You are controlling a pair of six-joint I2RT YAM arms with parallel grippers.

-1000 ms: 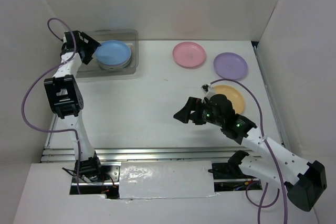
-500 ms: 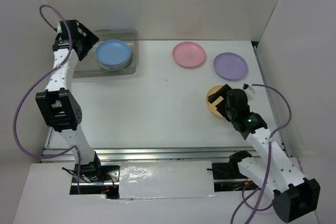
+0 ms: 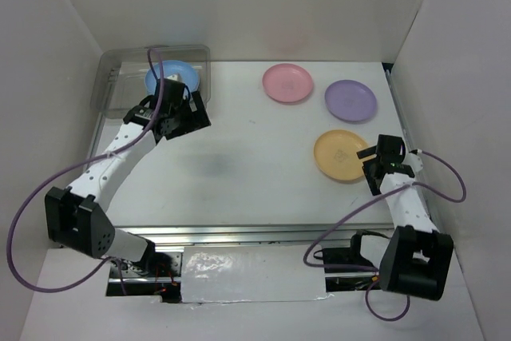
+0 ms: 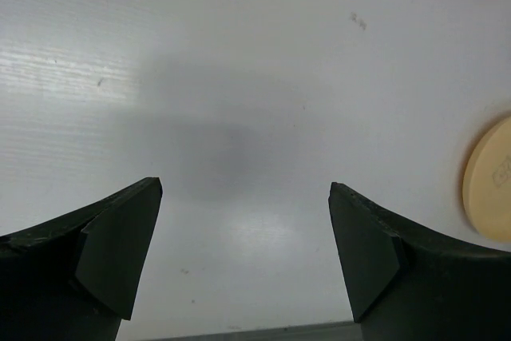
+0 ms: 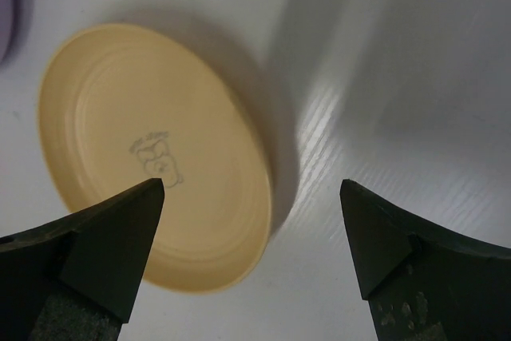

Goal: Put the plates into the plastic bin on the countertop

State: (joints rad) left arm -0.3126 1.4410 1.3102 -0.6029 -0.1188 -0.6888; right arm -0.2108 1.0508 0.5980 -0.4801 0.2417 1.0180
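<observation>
On the countertop (image 3: 255, 165): three plates lie loose on the right half, each apart from the others, none stacked.
Pink plate (image 3: 287, 83): farthest back of the three, close to the rear wall.
Purple plate (image 3: 350, 100): just right of the pink one and a little nearer, toward the right wall.
Orange-yellow plate (image 3: 339, 155): nearest of the three, flat on the white surface, with a small stamped mark at its middle.
Plastic bin (image 3: 120, 65): in the far left corner, clear and greyish, its rim against the back wall.
Light blue plate (image 3: 182, 75): inside the bin at its right end; the left arm crosses in front of part of it, and I cannot tell what lies under it.
Left gripper (image 3: 194, 111): jaws spread wide with nothing between them, just off the bin's near right corner. Its own camera shows bare countertop and a soft shadow between the fingers (image 4: 120, 245).
Right gripper (image 3: 374, 164): jaws wide apart and empty, poised at the right edge of the orange-yellow plate. From the wrist, one finger (image 5: 112, 249) hangs over the plate and the other over bare table beside it. Whether either finger touches the plate I cannot tell.
Purple cables (image 3: 32, 205): loop loosely off both arms.
Metal rail (image 3: 239, 233): runs along the front edge, by the arm bases.
</observation>
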